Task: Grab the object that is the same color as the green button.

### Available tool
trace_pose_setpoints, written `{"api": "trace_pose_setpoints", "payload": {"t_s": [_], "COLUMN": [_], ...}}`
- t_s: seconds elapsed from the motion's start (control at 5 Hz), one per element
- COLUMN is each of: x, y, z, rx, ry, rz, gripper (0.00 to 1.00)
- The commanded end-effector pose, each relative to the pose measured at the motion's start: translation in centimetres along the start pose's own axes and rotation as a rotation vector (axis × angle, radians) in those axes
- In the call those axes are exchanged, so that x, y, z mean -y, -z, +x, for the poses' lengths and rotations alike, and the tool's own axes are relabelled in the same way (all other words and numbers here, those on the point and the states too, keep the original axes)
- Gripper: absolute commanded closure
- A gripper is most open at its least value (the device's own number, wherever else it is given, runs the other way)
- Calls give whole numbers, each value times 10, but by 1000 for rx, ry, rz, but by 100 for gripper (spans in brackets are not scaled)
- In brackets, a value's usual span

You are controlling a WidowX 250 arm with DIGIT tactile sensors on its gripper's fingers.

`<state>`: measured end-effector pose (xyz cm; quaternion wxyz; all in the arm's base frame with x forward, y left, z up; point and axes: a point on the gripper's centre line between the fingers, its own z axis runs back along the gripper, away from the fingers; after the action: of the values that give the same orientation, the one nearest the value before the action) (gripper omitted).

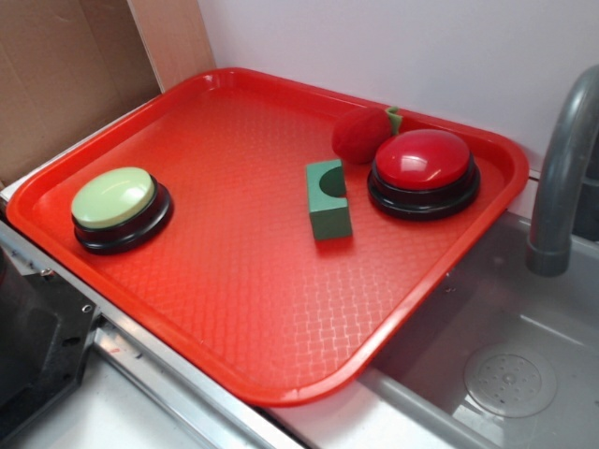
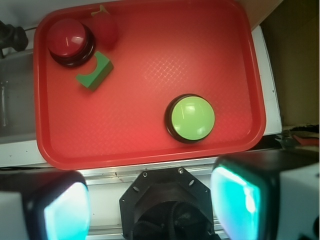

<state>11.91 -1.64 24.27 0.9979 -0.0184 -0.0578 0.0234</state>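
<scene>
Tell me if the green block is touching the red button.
Apart. The exterior view shows a strip of red tray between the green block and the red button; the wrist view shows the same gap.

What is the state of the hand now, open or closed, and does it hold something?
Hand: open, holding nothing; its fingers are spread wide above the near edge of the red tray.
</scene>
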Motion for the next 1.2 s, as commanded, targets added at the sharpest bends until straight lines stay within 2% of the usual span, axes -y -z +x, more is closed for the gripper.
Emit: {"api": "trace_pose_setpoints", "payload": {"t_s": [0.0,0.4,0.6,0.8,1.0], "x": [0,26,30,42,50], "y": [0,44,67,106,133], "z": [0,33,53,78,95], "rx": [0,-24,-3,13,50], "ry": [0,-67,-139,-262,-381], "rz": [0,-87,-139,-155,-107], "gripper": [0,0,0,0,0]}}
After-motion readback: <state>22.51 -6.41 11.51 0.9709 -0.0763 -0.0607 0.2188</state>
